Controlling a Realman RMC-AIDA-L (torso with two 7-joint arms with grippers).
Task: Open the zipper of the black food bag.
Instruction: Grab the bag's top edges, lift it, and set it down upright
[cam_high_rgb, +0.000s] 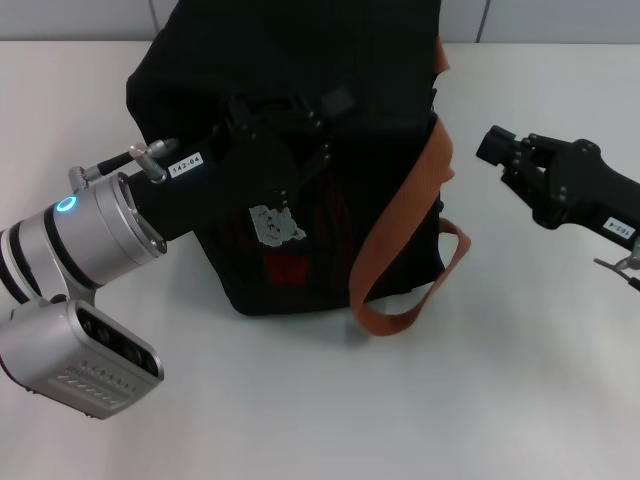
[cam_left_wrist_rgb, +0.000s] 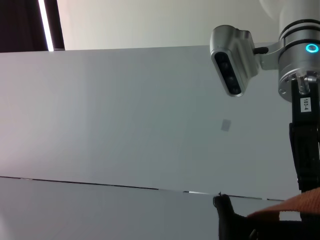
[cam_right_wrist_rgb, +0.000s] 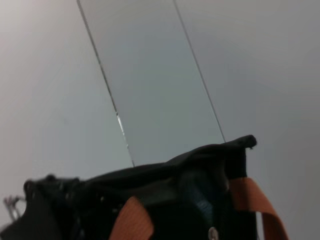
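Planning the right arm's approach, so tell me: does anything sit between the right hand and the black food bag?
Nothing visible does. The right hand hovers apart from the black food bag, with only bare table between them. The orange-brown strap drapes down that side of the bag.

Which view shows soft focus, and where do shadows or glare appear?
Right wrist view: the black food bag and its orange strap look soft. Head view: a faint shadow lies on the white table under the bag. Left wrist view: a bright strip glares at the top.
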